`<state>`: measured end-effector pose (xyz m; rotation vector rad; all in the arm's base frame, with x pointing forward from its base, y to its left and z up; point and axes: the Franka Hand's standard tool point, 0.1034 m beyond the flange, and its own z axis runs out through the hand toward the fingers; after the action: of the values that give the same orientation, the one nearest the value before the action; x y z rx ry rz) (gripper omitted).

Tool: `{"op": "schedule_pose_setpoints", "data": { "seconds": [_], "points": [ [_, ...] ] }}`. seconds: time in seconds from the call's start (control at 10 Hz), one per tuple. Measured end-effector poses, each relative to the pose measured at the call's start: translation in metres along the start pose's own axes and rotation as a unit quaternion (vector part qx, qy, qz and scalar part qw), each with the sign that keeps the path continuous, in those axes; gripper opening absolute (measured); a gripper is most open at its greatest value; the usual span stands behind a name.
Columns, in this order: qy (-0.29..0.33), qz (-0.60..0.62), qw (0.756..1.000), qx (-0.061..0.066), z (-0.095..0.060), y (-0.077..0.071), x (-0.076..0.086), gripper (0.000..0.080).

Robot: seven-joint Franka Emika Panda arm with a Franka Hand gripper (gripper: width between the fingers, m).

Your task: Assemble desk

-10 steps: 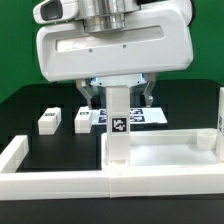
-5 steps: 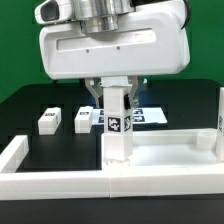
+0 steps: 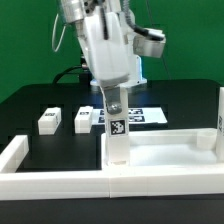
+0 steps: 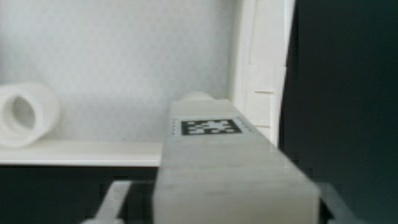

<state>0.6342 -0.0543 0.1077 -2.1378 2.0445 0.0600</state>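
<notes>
Now, gripper [image 3: 113, 98]: clamped on the upright leg [image 3: 117, 128], frame centre.
Leg foot: at the left corner of the tabletop [image 3: 175, 160], lower right of frame.
Loose legs [image 3: 49, 120]: middle left, on the table [image 3: 25, 105].

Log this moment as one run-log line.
gripper: shut on leg | leg: upright at tabletop corner | loose legs: two on table

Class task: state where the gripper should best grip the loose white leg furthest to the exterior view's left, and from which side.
Probably from straight above, closing on the two flat side faces of the loose leg near its middle. It lies flat on the black table, apart from its neighbour, so both sides look free. The gripper holds another leg.
</notes>
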Motion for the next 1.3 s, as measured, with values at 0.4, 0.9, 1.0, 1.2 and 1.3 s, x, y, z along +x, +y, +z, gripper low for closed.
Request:
{"op": "schedule_pose_setpoints", "data": {
  "seconds": [0.4, 0.9, 1.0, 1.2, 1.3],
  "points": [
    [-0.007, -0.186, 0.982, -0.029, -0.002, 0.002, -0.004, 0.0469],
    [-0.017, -0.4, 0.916, -0.034, 0.0, 0.005, -0.013, 0.0646],
    [-0.016, -0.471, 0.881, -0.036, -0.001, 0.005, -0.012, 0.0646],
    [-0.009, -0.651, 0.758, -0.033, -0.005, -0.001, -0.005, 0.0649],
    [-0.009, -0.706, 0.707, -0.035, -0.002, -0.001, -0.005, 0.0649]
  ]
}}
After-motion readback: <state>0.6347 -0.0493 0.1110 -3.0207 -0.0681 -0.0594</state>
